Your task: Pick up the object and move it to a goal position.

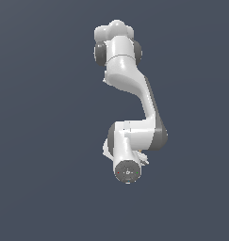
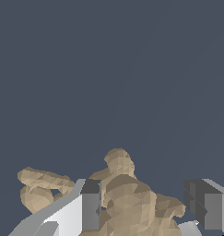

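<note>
The object is a small tan lumpy figure with stubby limbs, lying on the dark floor in the wrist view. My gripper is open and straddles it. One dark fingertip sits against the figure's side, and the other fingertip stands a little apart from it. One limb sticks out beyond the near finger. In the exterior view the white arm bends down over the spot and hides most of the gripper and nearly all of the object.
A plain dark grey-blue floor surrounds the arm on every side. No goal marker or other item shows in either view.
</note>
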Available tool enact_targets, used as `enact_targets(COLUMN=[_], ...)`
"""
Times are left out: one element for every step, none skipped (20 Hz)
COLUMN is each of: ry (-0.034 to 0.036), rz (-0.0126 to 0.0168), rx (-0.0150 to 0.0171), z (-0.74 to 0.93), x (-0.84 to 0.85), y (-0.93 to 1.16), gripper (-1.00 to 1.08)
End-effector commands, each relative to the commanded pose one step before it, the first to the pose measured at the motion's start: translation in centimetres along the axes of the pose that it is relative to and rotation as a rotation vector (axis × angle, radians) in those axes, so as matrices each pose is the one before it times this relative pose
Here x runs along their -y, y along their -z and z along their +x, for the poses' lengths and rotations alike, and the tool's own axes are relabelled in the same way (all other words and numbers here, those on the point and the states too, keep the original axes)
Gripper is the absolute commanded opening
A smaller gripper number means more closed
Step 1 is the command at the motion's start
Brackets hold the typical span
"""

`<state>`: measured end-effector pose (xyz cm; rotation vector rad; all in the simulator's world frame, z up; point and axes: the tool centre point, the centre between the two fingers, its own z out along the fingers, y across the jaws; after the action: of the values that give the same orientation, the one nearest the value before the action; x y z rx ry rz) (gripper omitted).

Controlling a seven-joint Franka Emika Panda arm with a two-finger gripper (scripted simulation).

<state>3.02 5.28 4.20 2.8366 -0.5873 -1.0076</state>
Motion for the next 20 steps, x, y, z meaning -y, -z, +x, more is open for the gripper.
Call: enact_targets(ry=[-0.00004,0.00000,0.00000,0.00000,0.00000,0.00000,0.00000,0.00000,0.00002,0.00000,0.00000,0.00000,0.00000,0.00010,0.00000,0.00000,0.00000,0.00013,0.00000,0.00000], rz=[0.00029,0.00000,0.00000,0.00000,0.00000,0.00000,0.00000,0.00000,0.00043,0.00000,0.00000,0.00000,0.00000,0.00041,0.00000,0.00000,0.00000,0.00039,0.00000,0.00000], rx=[-0.00049,0.00000,0.00000,0.00000,0.00000,0.00000,0.00000,0.00000,0.00023,0.00000,0.00000,0.00000,0.00000,0.00025,0.00000,0.00000,0.00000,0.00026,0.00000,0.00000], z=[-0.186,-0.093,-0.105,-0.119,-0.134,-0.151,-0.168,-0.180,-0.181,-0.202,-0.213,-0.225,-0.237,-0.240,-0.262,-0.275,-0.289,-0.294,-0.319,-0.335], x=[-0.334,-0.171,-0.194,-0.220,-0.249,-0.281,-0.314,-0.338,-0.377,-0.381,-0.403,-0.426,-0.450,-0.488,-0.500,-0.526,-0.554,-0.595,-0.613,-0.646], y=[0.096,0.035,0.040,0.046,0.053,0.061,0.069,0.075,0.082,0.087,0.093,0.099,0.106,0.111,0.119,0.127,0.135,0.141,0.152,0.161], gripper=[-1.00,-1.00,-1.00,-1.00,-1.00,-1.00,-1.00,-1.00,-1.00,-1.00,-1.00,-1.00,-1.00,-1.00,-1.00,-1.00,-1.00,-1.00,-1.00,-1.00])
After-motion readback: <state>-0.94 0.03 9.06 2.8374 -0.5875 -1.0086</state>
